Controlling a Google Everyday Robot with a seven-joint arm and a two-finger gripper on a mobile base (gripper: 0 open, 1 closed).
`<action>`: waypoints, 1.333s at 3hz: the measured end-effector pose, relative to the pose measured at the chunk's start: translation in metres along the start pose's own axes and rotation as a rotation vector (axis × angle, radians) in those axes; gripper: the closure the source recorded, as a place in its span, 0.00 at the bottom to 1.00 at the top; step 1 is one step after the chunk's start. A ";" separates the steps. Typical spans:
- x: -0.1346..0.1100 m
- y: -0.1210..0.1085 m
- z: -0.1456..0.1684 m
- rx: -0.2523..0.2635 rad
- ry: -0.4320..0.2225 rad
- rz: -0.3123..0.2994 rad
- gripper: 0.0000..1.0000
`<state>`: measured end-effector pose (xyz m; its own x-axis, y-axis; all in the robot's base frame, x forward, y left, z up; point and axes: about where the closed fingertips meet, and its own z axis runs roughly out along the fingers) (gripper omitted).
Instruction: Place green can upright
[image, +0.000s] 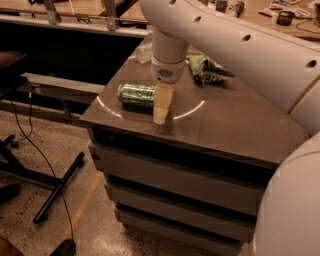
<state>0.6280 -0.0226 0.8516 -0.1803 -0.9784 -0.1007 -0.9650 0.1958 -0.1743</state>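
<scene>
The green can (135, 94) lies on its side near the front left of the brown cabinet top (230, 120). It is green with pale markings and its long axis runs left to right. My gripper (161, 107) hangs from the white arm just to the right of the can's right end, pointing down at the top surface, its cream tips close above the surface.
A green-and-white snack bag (204, 69) lies behind the gripper at the back of the top. A clear plastic bottle (143, 51) lies at the back left, mostly hidden by my arm. The cabinet's front edge is close to the can. A black stand and cable are on the floor at left.
</scene>
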 end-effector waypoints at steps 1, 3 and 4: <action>0.000 0.000 0.000 0.000 0.000 0.000 0.00; -0.062 0.000 0.001 -0.010 0.052 -0.054 0.00; -0.094 0.006 0.012 -0.009 0.113 -0.089 0.00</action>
<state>0.6415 0.0713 0.8485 -0.1133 -0.9932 0.0256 -0.9798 0.1075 -0.1684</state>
